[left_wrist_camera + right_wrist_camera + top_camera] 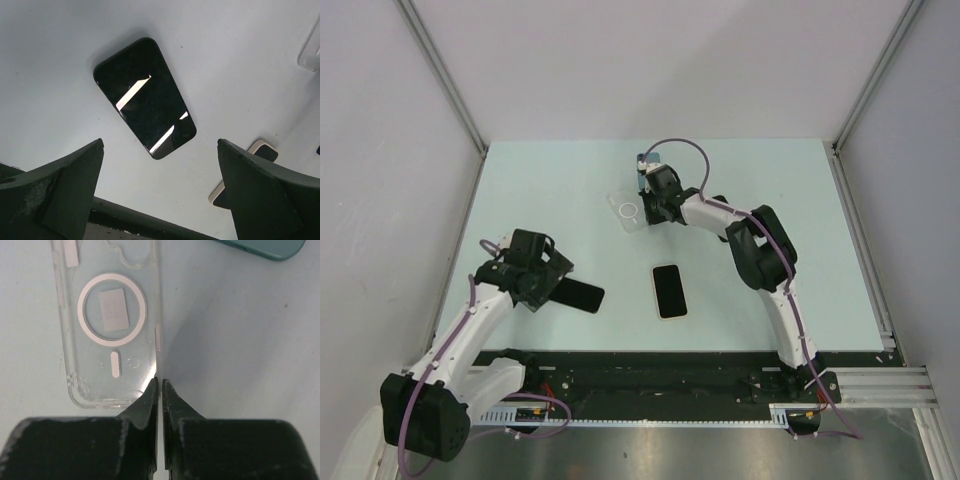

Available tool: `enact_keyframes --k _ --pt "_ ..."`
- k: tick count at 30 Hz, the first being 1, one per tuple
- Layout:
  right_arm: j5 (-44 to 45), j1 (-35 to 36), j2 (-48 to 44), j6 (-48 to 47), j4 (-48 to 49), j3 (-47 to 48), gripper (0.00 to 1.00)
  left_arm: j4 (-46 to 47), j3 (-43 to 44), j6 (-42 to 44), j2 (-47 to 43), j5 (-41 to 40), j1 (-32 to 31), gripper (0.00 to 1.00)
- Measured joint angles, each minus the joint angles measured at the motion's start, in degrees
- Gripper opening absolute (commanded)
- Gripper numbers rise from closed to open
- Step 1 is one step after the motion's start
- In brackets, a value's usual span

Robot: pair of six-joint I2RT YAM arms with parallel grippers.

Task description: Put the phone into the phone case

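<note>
The clear phone case point(625, 212) lies flat at the back middle of the table, its ring point(112, 309) facing up. My right gripper point(161, 381) is shut on the case's right side wall near the corner, one finger inside the case and one outside. A phone point(669, 291) with a black screen and a cream rim lies flat at the table's centre, apart from both grippers. My left gripper point(160, 142) stands wide open, holding nothing, over a second, all-black phone point(144, 97) near the front left. The cream-rimmed phone point(262, 149) peeks out behind the left gripper's right finger.
A teal phone point(260, 247) lies just beyond the case at the back, seen also in the top view as a blue object point(653, 157). The black base rail point(650, 375) runs along the near edge. White walls close in the table's sides and back.
</note>
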Motion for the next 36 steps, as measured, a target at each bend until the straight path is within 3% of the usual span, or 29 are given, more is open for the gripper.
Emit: enact_keyframes --k 16,36 --pt "2.9 8.2 -17.4 7.0 2.0 -25.5 0.00 -0.2 -0.9 -8.6 6.1 1.0 0.0 1.00" --pt "6.2 15.6 -18.8 18.3 2.0 -27.5 0.07 3.8 -1.7 -14.5 22.1 0.7 0.4 1.00"
